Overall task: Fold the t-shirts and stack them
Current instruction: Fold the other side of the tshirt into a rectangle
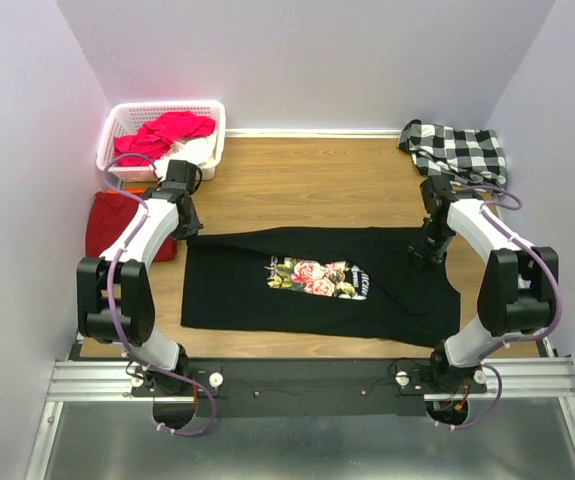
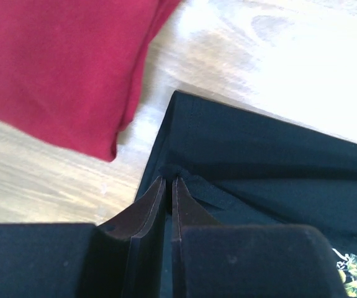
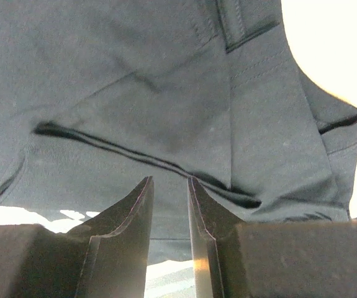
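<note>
Black rose-print t-shirt (image 1: 267, 300) lies spread between my pincers. Left pincer (image 2: 170, 180), a slit apart, touches its puckered corner; I cannot tell if it grips. Right pincer (image 3: 169, 180) gapes empty over it. Dark-red t-shirt (image 2: 60, 68) lies just left of it.

The only lettering in view is a few lines of white script (image 1: 356, 283) on the chest of the black t-shirt (image 1: 247, 300), just beside its rose print (image 1: 307, 274) in the top view. It is too small and blurred there to make out a single word. The left wrist view catches only a corner of the print, and the right wrist view shows no writing.
</note>
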You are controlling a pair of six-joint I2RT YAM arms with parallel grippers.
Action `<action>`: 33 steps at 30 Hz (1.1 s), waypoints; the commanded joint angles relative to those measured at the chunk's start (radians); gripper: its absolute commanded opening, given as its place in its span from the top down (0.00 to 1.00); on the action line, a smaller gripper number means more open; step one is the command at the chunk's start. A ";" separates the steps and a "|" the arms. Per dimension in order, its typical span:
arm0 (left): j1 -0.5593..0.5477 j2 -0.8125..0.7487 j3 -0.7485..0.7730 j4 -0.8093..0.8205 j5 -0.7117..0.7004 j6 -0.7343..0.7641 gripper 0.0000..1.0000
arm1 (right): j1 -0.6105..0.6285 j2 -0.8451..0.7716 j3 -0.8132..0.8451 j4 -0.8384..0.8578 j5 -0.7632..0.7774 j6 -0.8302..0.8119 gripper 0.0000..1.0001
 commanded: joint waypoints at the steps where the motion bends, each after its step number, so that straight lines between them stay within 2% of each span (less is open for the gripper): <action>1: 0.005 -0.053 -0.048 -0.052 -0.073 -0.002 0.83 | -0.002 0.024 0.001 0.046 0.018 -0.018 0.63; 3: 0.005 -0.050 -0.077 -0.059 -0.087 -0.009 0.82 | -0.001 0.034 -0.005 0.052 0.015 -0.020 0.63; 4: 0.005 -0.050 -0.090 -0.058 -0.090 -0.011 0.75 | -0.001 0.042 -0.008 0.057 0.010 -0.025 0.63; 6: 0.005 -0.050 -0.127 -0.058 -0.098 -0.011 0.71 | -0.002 0.053 -0.016 0.066 -0.002 -0.023 0.63; 9: 0.003 -0.071 -0.167 -0.072 -0.076 -0.015 0.47 | -0.001 0.065 -0.014 0.072 -0.014 -0.025 0.63; 10: 0.002 -0.082 -0.170 -0.079 -0.069 -0.021 0.30 | -0.001 0.068 -0.013 0.072 -0.014 -0.026 0.63; 11: 0.002 -0.088 -0.147 -0.096 -0.062 -0.031 0.22 | -0.001 0.071 -0.010 0.074 -0.013 -0.029 0.63; 15: 0.002 -0.134 -0.065 -0.122 -0.062 -0.046 0.20 | -0.002 0.085 0.006 0.077 -0.005 -0.032 0.63; 23: -0.008 -0.110 -0.012 0.007 -0.009 -0.025 0.20 | -0.001 0.131 0.095 0.089 0.035 -0.048 0.63; 33: -0.060 0.109 0.073 0.112 0.091 0.003 0.22 | -0.002 0.255 0.206 0.123 0.073 -0.069 0.63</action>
